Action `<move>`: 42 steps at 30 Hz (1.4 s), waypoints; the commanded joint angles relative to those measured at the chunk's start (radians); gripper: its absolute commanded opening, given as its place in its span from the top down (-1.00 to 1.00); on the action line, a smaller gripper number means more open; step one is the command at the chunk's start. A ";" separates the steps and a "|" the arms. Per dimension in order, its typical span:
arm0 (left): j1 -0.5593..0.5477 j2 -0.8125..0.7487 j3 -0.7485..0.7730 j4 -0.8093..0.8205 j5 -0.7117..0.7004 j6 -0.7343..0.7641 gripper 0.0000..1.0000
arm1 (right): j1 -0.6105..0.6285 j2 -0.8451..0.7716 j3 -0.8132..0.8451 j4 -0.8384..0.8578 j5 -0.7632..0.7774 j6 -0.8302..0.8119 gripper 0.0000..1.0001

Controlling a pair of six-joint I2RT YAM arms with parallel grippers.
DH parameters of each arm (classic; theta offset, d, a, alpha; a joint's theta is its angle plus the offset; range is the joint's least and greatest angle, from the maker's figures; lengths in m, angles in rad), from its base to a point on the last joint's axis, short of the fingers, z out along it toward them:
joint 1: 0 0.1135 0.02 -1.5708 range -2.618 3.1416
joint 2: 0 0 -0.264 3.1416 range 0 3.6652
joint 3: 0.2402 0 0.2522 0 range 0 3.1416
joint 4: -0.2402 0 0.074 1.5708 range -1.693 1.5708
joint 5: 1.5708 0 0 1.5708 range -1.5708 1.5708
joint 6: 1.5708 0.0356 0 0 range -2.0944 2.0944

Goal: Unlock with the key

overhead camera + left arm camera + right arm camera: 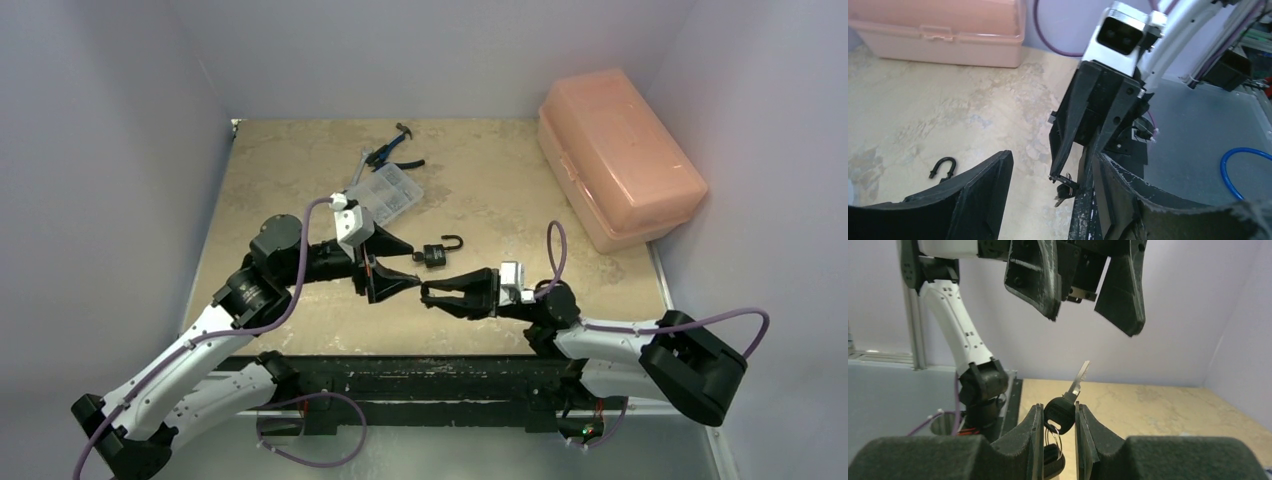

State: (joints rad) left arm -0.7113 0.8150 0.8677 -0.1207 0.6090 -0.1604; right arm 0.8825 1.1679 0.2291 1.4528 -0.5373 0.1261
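Key (1065,411) — inside right hand (1058,416)

One padlock (434,253), two keys on one ring (1068,407), one pink box (620,155), one parts case (388,192).

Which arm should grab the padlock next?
Right. The left gripper is open and empty, about to take the key, while the right gripper is shut on the key.
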 commanded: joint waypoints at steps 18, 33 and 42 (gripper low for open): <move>0.048 0.049 0.010 0.165 0.308 -0.095 -0.18 | -0.067 0.052 0.116 0.386 -0.189 0.331 1.00; 0.052 0.030 -0.011 0.461 0.206 -0.500 -0.08 | -0.067 0.013 0.236 0.386 -0.187 0.405 1.00; 0.052 0.002 -0.016 0.448 0.200 -0.529 0.08 | -0.066 -0.003 0.254 0.392 -0.120 0.433 1.00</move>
State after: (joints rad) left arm -0.6666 0.8360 0.8539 0.2913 0.8139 -0.6701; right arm 0.8177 1.1969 0.4450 1.5257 -0.7143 0.5335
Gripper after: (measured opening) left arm 0.472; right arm 0.271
